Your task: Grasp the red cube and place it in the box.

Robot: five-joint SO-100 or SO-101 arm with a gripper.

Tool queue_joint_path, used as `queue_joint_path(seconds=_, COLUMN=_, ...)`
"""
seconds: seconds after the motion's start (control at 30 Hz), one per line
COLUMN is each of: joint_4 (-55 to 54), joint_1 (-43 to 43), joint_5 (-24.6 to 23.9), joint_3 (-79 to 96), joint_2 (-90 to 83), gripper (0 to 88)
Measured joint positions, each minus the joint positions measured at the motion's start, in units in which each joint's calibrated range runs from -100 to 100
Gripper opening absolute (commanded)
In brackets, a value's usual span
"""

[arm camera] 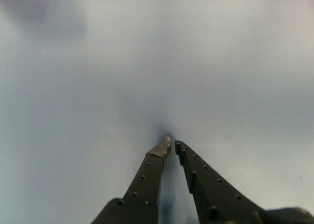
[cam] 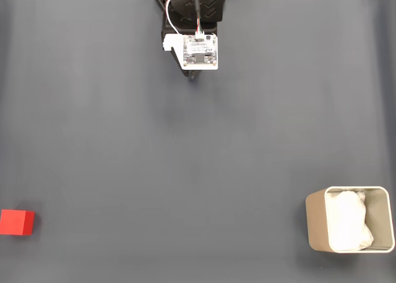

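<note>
The jaws (arm camera: 172, 144) are nearly pressed together, empty, tips close over the grey table (cam: 185, 171). The red cube (cam: 17, 222) lies well apart from them — fixed view's lower left — the box (cam: 315, 224) lower right.

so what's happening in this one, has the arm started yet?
Not really. The arm sits at the top centre of the fixed view, with the gripper nearly closed, holding nothing, tips close over the bare grey mat. The red cube lies untouched at the left edge of that view, and the box, lined with crumpled white paper, sits far off at the lower right.
</note>
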Motion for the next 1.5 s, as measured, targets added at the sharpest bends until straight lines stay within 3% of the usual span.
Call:
queue_joint_path(seconds=0.83, joint_4=-0.40, joint_1=0.00, joint_5=0.00, joint_3=0.00, joint_2=0.00, gripper=0.0)
queue_joint_path(seconds=1.5, joint_4=-26.89, joint_1=0.45, joint_5=1.81, joint_3=-1.99, joint_2=7.12, gripper=0.0)
